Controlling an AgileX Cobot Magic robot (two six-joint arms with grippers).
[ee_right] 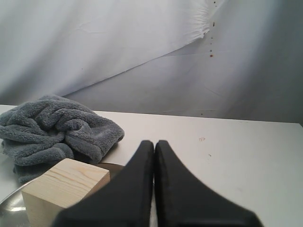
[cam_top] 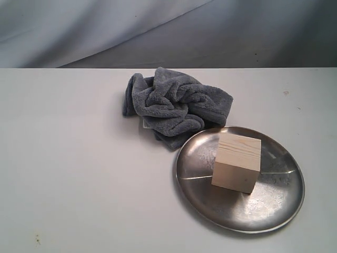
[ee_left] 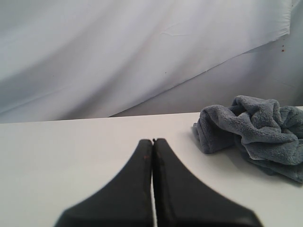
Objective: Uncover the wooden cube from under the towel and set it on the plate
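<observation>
The pale wooden cube (cam_top: 237, 162) stands on the silver plate (cam_top: 274, 203), uncovered. It also shows in the right wrist view as the wooden cube (ee_right: 64, 189) on the plate (ee_right: 9, 204). The dark grey towel (cam_top: 174, 105) lies crumpled on the table just behind the plate, its edge touching the rim; the towel (ee_left: 255, 130) and towel (ee_right: 57, 130) appear in both wrist views. My left gripper (ee_left: 152, 141) is shut and empty, apart from the towel. My right gripper (ee_right: 154, 142) is shut and empty, high above the table and away from the cube. Neither gripper shows in the exterior view.
A white table (cam_top: 73, 174) carries everything. A pale cloth backdrop (cam_top: 158, 26) hangs behind the table's far edge.
</observation>
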